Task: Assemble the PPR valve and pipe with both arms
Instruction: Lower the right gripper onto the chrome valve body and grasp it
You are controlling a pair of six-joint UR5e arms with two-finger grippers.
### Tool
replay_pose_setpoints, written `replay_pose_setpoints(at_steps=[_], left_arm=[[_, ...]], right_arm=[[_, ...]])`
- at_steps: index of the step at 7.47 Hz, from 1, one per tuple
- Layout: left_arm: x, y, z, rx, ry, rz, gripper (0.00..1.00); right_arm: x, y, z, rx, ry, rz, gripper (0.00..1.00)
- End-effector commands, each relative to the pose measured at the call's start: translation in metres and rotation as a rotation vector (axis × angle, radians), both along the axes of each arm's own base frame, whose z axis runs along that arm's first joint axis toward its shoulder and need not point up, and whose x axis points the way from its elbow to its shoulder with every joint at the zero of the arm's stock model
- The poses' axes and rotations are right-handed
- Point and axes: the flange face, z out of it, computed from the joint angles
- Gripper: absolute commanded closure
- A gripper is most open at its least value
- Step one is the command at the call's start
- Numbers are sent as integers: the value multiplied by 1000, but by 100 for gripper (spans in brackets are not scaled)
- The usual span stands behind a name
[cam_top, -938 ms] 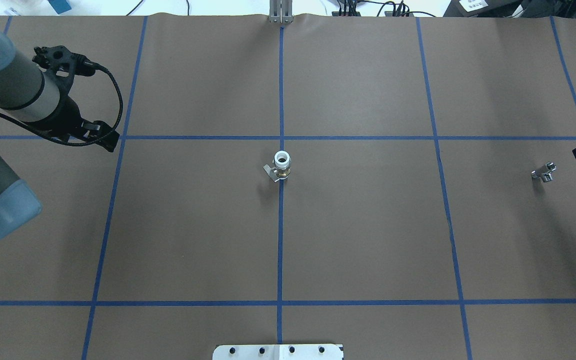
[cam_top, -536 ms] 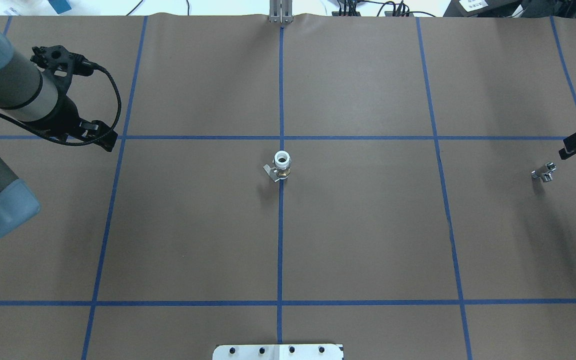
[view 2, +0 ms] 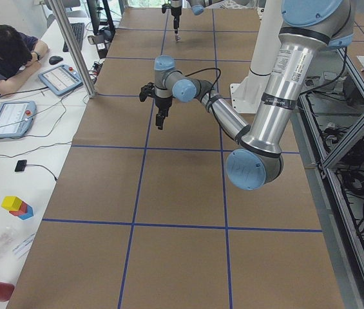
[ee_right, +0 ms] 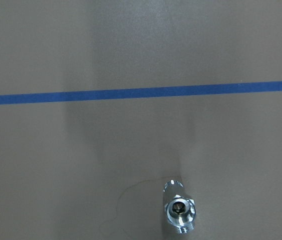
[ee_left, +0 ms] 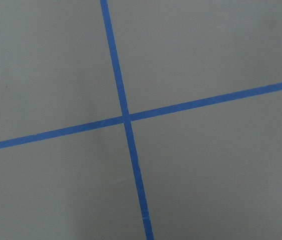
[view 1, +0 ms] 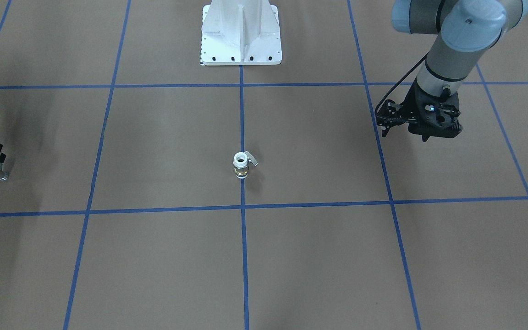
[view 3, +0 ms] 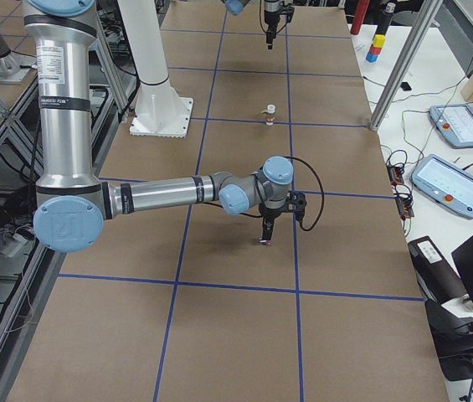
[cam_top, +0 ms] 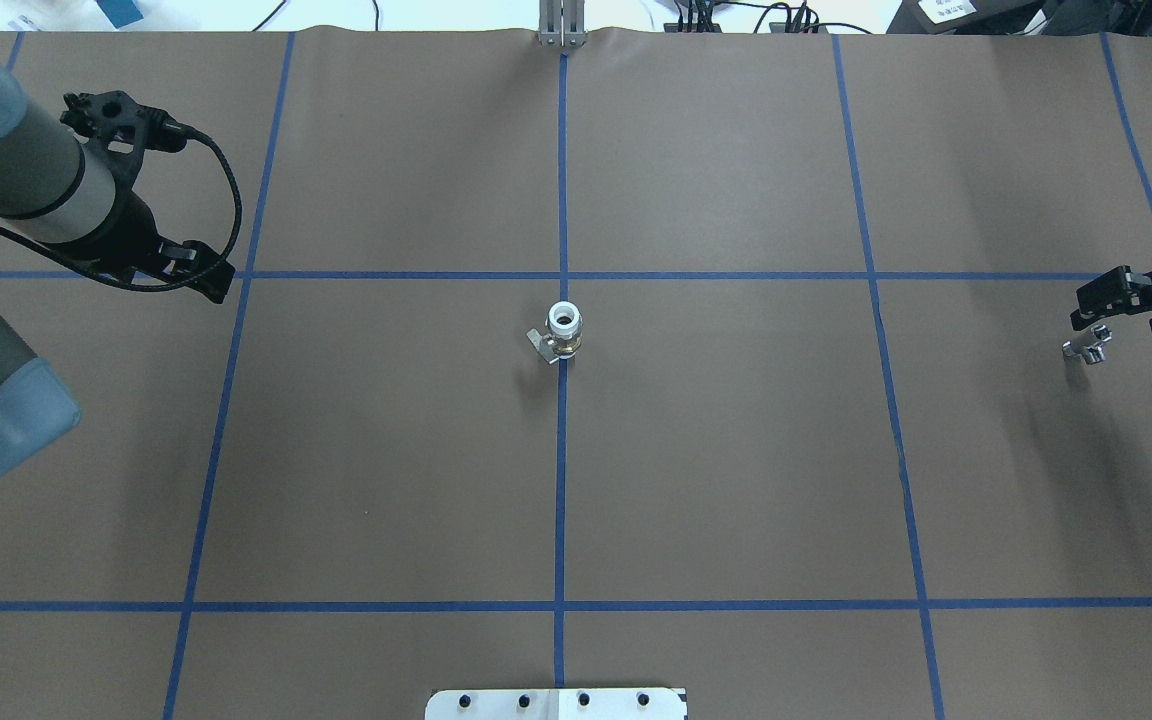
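Note:
The PPR valve (cam_top: 564, 332) stands upright at the table's centre on a blue tape line, white end up and silver lever to one side; the front view also shows the valve (view 1: 241, 165). The pipe (cam_top: 1086, 345), a small chrome fitting, lies at the far right, and the right wrist view has the pipe (ee_right: 179, 210) low in frame. My right gripper (cam_top: 1096, 300) hovers just beyond the pipe, close above it. My left gripper (cam_top: 204, 272) hangs at the far left, well away from the valve. Both grippers' fingers are wide open.
The white bolted base (cam_top: 556, 703) sits at the near table edge. Blue tape lines (ee_left: 127, 119) divide the brown table cover. Beside the table, a person (view 2: 8, 51) leans on a desk with tablets, and an aluminium post (view 2: 72, 45) stands at that edge.
My right gripper has come in from the right edge toward the pipe and now hangs close over it. The left arm, the valve and the pipe have stayed put.

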Motion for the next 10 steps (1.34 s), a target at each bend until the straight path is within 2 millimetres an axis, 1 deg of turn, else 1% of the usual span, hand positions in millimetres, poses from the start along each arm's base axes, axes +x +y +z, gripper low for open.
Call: replay_pose_setpoints(at_steps=[1,3,4,5,6,8,9,10], left_arm=[[1,0,-1,0,1,0,0],[1,0,-1,0,1,0,0],[1,0,-1,0,2,1,0],[1,0,-1,0,1,0,0],[1,0,-1,0,1,0,0],[1,0,-2,2,2,0,0],[1,0,-2,2,2,0,0],[1,0,-2,2,2,0,0]], right_arm=[[-6,-5,13,-7,36,4,1],[-18,-16,16,-10,40,-12,1],[-22,-16,23,-18,46,-20,1],[-22,-16,24,-19,49,-20,2],[-22,-14,27,-24,51,-22,5],[-21,-13,34,-37,56,-23,21],[-21,-13,36,-41,58,-23,23],[-21,-13,36,-41,58,-23,30]])
